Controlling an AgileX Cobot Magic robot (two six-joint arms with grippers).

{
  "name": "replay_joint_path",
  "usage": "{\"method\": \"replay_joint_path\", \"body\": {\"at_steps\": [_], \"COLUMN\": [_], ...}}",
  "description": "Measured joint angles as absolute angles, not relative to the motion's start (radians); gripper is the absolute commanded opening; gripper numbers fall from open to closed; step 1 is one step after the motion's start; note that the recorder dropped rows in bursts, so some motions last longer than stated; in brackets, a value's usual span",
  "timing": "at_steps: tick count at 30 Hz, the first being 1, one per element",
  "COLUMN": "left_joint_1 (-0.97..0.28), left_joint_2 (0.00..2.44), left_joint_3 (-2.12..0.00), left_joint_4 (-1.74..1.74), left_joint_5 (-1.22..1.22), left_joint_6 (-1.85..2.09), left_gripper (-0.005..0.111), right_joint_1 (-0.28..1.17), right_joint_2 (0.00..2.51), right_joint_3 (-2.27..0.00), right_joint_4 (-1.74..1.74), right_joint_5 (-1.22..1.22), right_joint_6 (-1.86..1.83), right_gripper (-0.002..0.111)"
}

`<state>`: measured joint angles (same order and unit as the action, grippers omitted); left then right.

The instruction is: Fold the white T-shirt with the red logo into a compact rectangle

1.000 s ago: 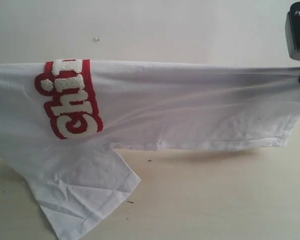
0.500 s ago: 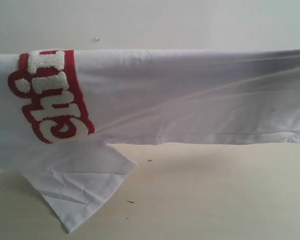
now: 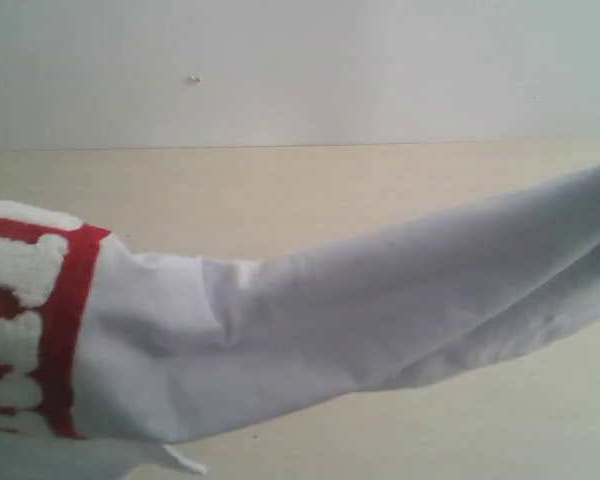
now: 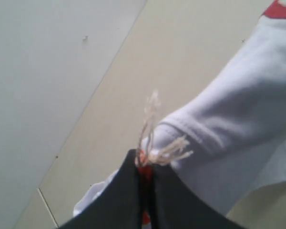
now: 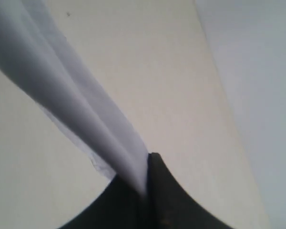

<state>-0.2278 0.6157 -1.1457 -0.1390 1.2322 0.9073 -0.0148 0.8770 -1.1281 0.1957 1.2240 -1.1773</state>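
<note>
Here, over the table (image 3: 280, 190), the T-shirt (image 3: 360, 330) hung stretched lengthwise between the left gripper (image 4: 144, 164), pinched shut on the cloth near the red logo (image 3: 65, 300), and the right gripper (image 5: 147, 167), pinched shut on the far end.

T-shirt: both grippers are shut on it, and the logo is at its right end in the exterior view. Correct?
Not quite. In the exterior view the logo is at the left end of the T-shirt, not the right. The rest holds: the wrist views show the left gripper and the right gripper both shut on the fabric.
</note>
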Motion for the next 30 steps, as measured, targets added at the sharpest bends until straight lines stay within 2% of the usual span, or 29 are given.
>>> {"method": "replay_joint_path", "body": {"at_steps": [4,11,18,25,30], "left_joint_1": [-0.348,-0.364,-0.364,-0.361,-0.262], "left_joint_2": [0.502,0.446,0.609,0.890,1.146], "left_joint_3": [-1.107,-1.001,-0.768,-0.656,-0.648], "left_joint_4": [-0.091,-0.066,0.015,0.151,0.202], "left_joint_5": [1.236,1.236,1.223,0.859,0.567], "left_joint_6": [0.818,0.787,0.789,0.791,0.759], "left_gripper": [0.000,0.000,0.000,0.000,0.000], "right_joint_1": [-0.015,-0.015,-0.015,-0.015,-0.015], "right_joint_2": [0.802,0.802,0.950,1.172,1.356], "right_joint_3": [-0.966,-0.911,-0.885,-0.885,-0.885], "right_joint_4": [0.189,0.189,0.150,0.087,0.038], "right_joint_5": [1.232,1.235,1.231,1.164,0.995], "right_joint_6": [-1.179,-1.181,-1.196,-1.203,-1.201], "right_gripper": [0.000,0.000,0.000,0.000,0.000]}}
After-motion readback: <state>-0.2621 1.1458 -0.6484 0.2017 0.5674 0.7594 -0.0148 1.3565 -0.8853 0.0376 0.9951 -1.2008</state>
